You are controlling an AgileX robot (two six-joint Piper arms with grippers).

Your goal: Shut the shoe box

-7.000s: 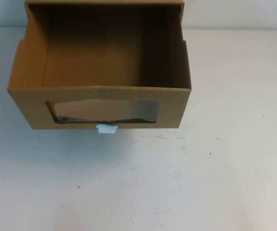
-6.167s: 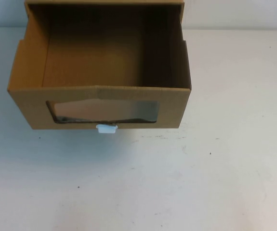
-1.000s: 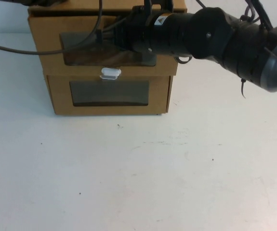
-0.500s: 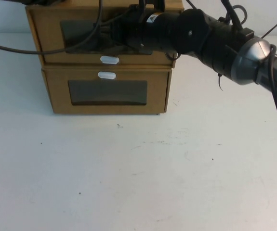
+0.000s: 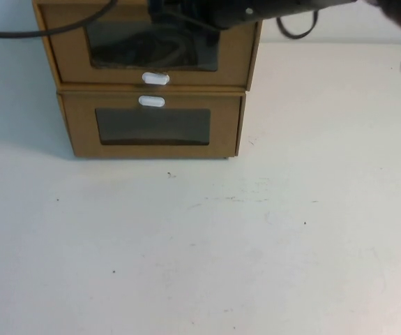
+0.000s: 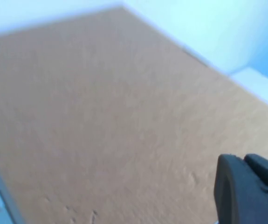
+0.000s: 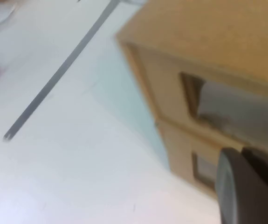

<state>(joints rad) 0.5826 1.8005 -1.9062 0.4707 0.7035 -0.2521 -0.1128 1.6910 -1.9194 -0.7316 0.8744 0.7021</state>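
While the high view shows two stacked boxes at the far end of the white table (image 5: 256,237), the task one is the upper brown cardboard drawer-style shoe box (image 5: 238,52), front panel with a dark clear window (image 5: 155,47) and a small white oval tab (image 5: 155,79) below it. Its front sits about flush with the matching lower cardboard box (image 5: 81,129), whose white tab (image 5: 151,102) is above its own window. Drawer looks pushed in; judged closed, or all but closed. A dark arm (image 5: 256,10) crosses just above the shoe box's top edge, black cable (image 5: 40,30) running off past its other upper corner. Neither gripper's fingertips show in this view.

Left wrist view: tan cardboard surface (image 6: 106,116) fills nearly everything, very close, so the left gripper (image 6: 248,189) hangs right over what is probably the shoe box's top. Two dark fingers show at the edge, closed together; nothing seen held.

Right wrist view: blurred. Right gripper (image 7: 248,186) is off the shoe box's (image 7: 208,32) front corner, near but not touching, looking along both windowed fronts, with the lower box (image 7: 185,149) beneath. Two dark fingers (image 7: 238,186) visible, closed together; nothing seen in it. Straight grey line shows to the left of the shoe box.

Left to do, by my read: maybe a last check that the drawer is fully seated, then pull the arms clear.
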